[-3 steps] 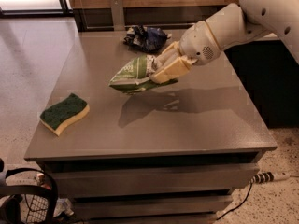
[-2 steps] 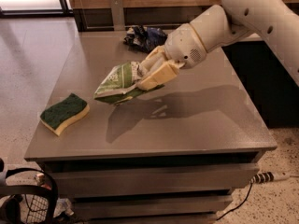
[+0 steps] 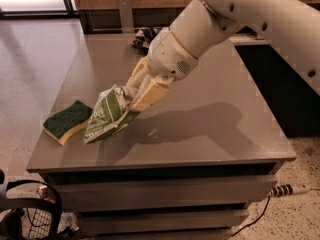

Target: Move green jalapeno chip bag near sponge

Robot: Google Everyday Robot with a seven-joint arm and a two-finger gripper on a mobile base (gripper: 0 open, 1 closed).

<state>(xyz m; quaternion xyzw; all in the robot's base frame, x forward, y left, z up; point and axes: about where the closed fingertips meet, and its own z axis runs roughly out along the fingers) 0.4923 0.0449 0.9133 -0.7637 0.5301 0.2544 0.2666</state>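
Observation:
The green jalapeno chip bag (image 3: pixel 107 115) is light green with white markings and hangs tilted from my gripper (image 3: pixel 132 95), its lower end close to or touching the grey table top (image 3: pixel 200 109). The gripper's tan fingers are shut on the bag's upper right end. The sponge (image 3: pixel 67 121), dark green on top with a pale yellow body, lies flat near the table's front left corner, just left of the bag and nearly touching it. My white arm (image 3: pixel 235 19) reaches in from the upper right.
A dark blue-black snack bag (image 3: pixel 144 36) lies at the table's far edge, partly hidden behind my arm. A black wire basket (image 3: pixel 25 219) stands on the floor at the lower left. A power strip (image 3: pixel 290 189) lies on the floor at the right.
My gripper has carried the chip bag from the table's middle back toward the front left, so it now hangs right beside the sponge.

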